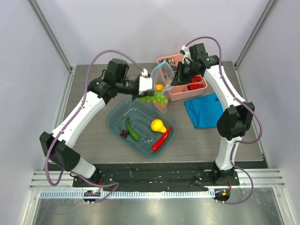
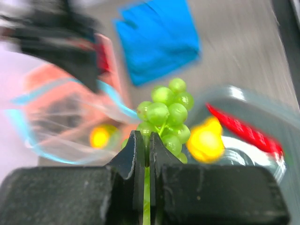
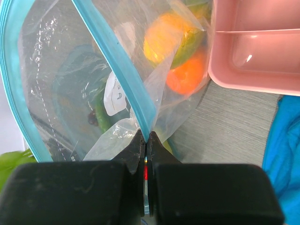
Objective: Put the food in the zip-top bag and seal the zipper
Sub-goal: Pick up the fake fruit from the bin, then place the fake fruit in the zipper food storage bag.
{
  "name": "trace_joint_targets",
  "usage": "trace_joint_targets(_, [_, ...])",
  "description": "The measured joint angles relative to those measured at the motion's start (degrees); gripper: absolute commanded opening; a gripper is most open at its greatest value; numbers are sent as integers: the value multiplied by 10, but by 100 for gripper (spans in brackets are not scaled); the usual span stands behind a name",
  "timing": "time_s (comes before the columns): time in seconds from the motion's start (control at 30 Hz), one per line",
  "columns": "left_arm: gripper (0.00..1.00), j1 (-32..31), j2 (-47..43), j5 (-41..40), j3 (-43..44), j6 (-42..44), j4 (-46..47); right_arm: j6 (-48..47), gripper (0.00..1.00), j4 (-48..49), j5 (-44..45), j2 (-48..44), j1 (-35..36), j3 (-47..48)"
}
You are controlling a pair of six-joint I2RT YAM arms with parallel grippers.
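Left arm (image 1: pixel 81 116) and right arm (image 1: pixel 226 89) are white tubes with chunky black joints, a mauve cable (image 1: pixel 112 50) looping along each; left gripper (image 2: pixel 146 140) is blocky, matte black.

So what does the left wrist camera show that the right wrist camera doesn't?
Only left wrist: the left gripper shut on the green grapes, with the yellow pear and red chili beyond. Both: the right gripper pinching the zipper, the orange inside, the clear zip-top bag and the blue cloth.
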Motion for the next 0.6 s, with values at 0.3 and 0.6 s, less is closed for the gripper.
trace_joint_targets(0.3, [0, -12, 76, -122, 56, -386, 362, 0, 1, 0, -5, 0, 0, 4])
trace_joint_targets(0.6, [0, -17, 160, -244, 28, -527, 467, 1, 1, 0, -9, 0, 0, 15])
